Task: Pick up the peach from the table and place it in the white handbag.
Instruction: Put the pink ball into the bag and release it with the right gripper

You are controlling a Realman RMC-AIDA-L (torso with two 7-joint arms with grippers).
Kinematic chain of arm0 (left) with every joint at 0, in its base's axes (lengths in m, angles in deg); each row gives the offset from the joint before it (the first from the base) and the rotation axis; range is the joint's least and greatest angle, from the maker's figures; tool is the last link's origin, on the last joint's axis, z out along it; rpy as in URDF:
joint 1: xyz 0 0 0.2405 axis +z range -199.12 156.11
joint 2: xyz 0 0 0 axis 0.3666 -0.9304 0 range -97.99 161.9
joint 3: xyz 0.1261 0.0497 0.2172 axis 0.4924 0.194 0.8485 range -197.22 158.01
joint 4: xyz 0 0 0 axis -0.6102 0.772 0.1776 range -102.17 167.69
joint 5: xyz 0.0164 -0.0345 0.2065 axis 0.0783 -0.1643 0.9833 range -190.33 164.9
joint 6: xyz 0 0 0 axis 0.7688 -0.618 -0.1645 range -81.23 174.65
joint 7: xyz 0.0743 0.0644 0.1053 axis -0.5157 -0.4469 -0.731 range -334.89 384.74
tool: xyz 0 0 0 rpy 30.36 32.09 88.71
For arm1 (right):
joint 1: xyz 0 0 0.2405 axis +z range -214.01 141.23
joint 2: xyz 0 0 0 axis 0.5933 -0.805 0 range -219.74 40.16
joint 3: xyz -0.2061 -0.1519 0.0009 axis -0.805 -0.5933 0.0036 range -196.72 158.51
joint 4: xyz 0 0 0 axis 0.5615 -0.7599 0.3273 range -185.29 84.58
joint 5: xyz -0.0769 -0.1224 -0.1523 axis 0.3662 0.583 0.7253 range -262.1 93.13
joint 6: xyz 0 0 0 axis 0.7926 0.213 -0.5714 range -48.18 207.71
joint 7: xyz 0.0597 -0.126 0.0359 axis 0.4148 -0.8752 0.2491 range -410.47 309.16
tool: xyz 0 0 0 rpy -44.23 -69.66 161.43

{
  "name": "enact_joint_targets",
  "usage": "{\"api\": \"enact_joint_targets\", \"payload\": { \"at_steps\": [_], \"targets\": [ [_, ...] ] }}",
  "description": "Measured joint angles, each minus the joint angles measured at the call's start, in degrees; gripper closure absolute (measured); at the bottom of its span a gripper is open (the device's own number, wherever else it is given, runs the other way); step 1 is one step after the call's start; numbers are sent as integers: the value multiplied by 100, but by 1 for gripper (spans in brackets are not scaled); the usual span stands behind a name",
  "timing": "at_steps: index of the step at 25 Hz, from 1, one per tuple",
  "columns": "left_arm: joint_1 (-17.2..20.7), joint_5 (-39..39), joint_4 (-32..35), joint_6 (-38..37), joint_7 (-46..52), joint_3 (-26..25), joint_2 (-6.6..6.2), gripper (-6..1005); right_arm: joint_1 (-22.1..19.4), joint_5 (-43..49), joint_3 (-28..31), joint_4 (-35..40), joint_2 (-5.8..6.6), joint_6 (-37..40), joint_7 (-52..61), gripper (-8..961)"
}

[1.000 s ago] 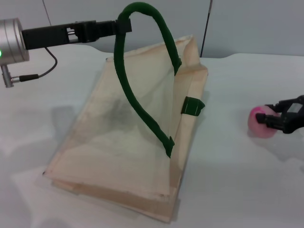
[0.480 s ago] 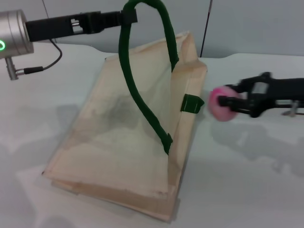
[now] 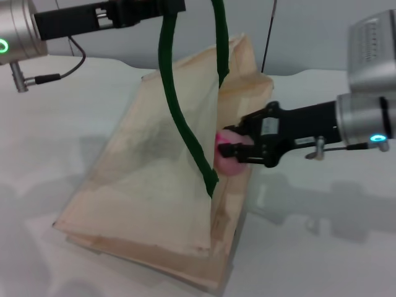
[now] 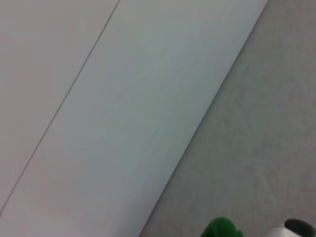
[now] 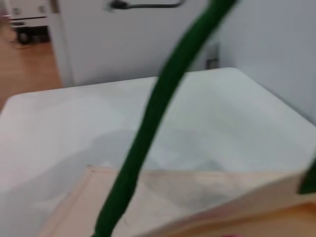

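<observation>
The white handbag lies on the table with its mouth facing right. My left gripper is shut on one dark-green handle and holds it up high, which pulls the upper side of the bag open. My right gripper is shut on the pale-pink peach and holds it at the bag's open edge, just above the lower side. In the right wrist view the green handle crosses in front, with the bag's cream edge below. The left wrist view shows only a tip of the green handle.
The white table stretches to the right and front of the bag. A grey wall panel stands behind. A cable hangs from the left arm at the back left.
My right gripper has carried the peach leftward from the table's right side to the bag's open mouth. My left gripper has lifted the handle higher.
</observation>
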Motion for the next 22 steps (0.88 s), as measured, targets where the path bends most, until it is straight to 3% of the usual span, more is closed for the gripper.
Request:
{"api": "enact_joint_targets", "payload": {
  "at_steps": [10,15,22],
  "targets": [
    [-160,-311,26,-95,100,0,-13,874,617,-120,-396,-805,-58,756,-176,641],
    [-97,-526,3,-107,152,0,-14,873,646,-381,-774,-877,-70,1195,-160,642],
    [-8,-589,-11,-109,155,0,-13,871,617,-564,-821,-832,-66,1143,-168,641]
  ]
}}
